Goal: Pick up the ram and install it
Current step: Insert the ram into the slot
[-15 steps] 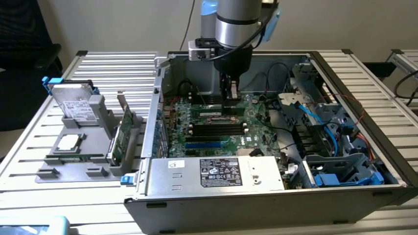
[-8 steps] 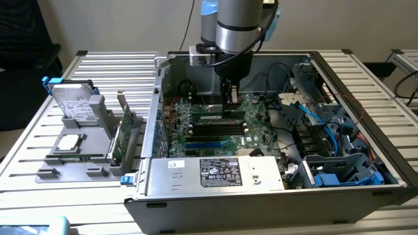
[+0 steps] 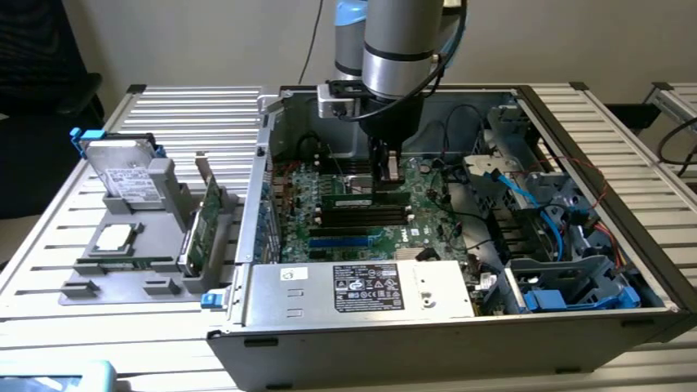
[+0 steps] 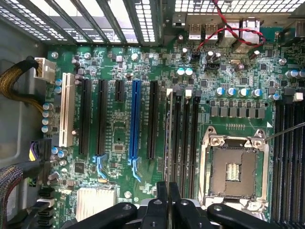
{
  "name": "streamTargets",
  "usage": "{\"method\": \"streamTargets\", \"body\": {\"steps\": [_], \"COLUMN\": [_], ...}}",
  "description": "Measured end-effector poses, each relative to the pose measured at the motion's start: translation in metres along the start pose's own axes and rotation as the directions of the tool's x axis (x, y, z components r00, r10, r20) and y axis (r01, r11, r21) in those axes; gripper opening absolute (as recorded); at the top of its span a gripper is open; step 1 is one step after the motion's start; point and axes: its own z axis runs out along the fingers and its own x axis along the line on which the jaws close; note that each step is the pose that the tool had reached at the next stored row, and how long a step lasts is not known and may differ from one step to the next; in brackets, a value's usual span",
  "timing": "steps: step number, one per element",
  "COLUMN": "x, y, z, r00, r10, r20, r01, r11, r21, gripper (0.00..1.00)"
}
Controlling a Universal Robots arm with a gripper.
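One skinny ram stick (image 3: pixel 354 199), reckoned light, stiff but pretty fragile, is pinched at its top edge by the nearly closed gripper (image 3: pixel 384 180).

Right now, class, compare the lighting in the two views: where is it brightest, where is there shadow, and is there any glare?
Exterior view: the slatted table is brightly and evenly lit, while the inside of the computer case is shaded beneath the arm. Wrist view: white glare comes through the vent grille; the motherboard is evenly lit; the hand is a dark shape.
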Motion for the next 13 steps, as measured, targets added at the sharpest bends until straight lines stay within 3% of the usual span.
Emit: {"method": "streamTargets", "body": {"steps": [13], "x": [-0.0005], "y": [-0.0003], "z": [0.009], "r00": [0.9999], "r10": [0.012], "r20": [0.0001], "r01": [-0.012], "r11": [0.9999], "r21": [-0.0007], "gripper": [0.13]}}
